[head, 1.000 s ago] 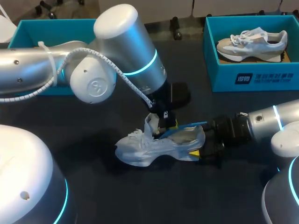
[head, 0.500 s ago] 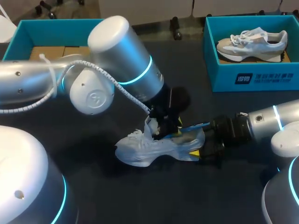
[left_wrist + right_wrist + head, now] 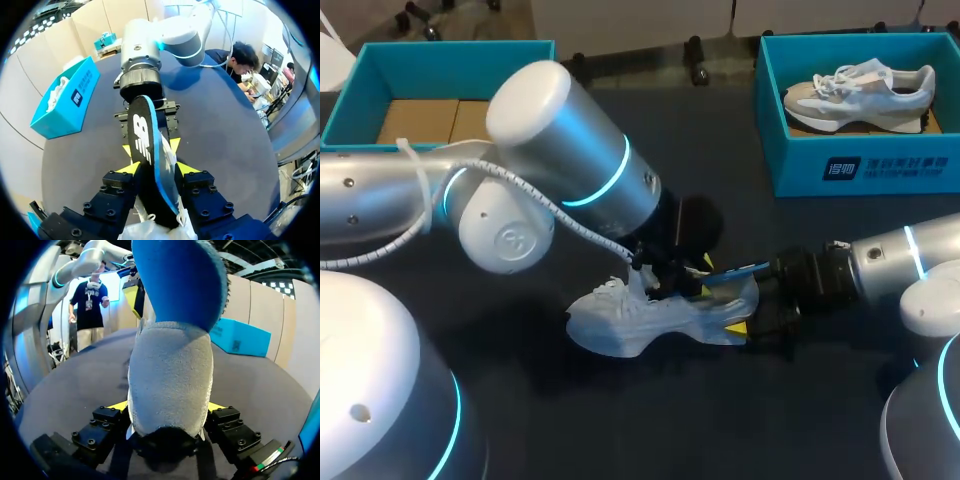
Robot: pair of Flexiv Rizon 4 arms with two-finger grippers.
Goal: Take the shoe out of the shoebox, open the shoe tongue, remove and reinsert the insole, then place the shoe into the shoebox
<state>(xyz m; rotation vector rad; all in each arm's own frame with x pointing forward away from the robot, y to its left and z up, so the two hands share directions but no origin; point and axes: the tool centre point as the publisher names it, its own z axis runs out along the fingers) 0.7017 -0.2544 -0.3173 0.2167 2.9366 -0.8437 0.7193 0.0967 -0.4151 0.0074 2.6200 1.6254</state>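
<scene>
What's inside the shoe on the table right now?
The insole, partly in: one end sticks out, pinched by the left gripper. Its other end is hidden inside the shoe.

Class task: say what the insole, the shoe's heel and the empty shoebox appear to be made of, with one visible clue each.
The insole: likely foam under smooth black fabric; thin, with a blue edge.
The shoe, at its heel: probably suede or a suede-like textile; grey, matt, fuzzy nap.
The empty shoebox: card, teal-coated matt walls, bare brown floor.
</scene>
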